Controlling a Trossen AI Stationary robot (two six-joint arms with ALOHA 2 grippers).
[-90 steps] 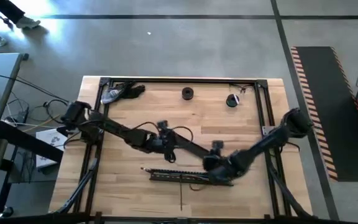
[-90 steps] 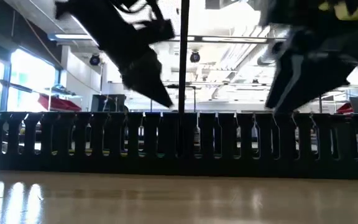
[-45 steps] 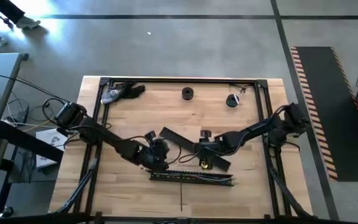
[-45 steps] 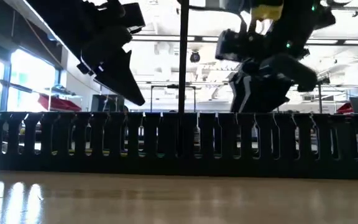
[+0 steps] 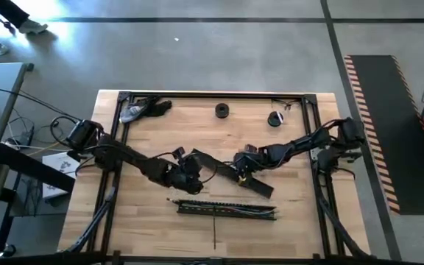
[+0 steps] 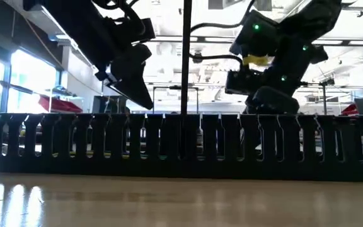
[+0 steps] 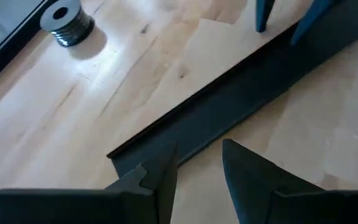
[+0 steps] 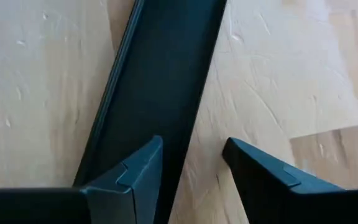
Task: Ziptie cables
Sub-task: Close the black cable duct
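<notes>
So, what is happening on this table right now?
Both arms hang over a long flat black strip lying slanted in the middle of the table. The left hand is open at one end of it, the right hand is open over its middle; neither grips it. The slotted black channel lies nearer the front edge with the cables inside, untouched. A small spool sits near the far edge.

Two dark jointed arms, black looping cables, yellow label, green lights, pointed dark fingers.
</notes>
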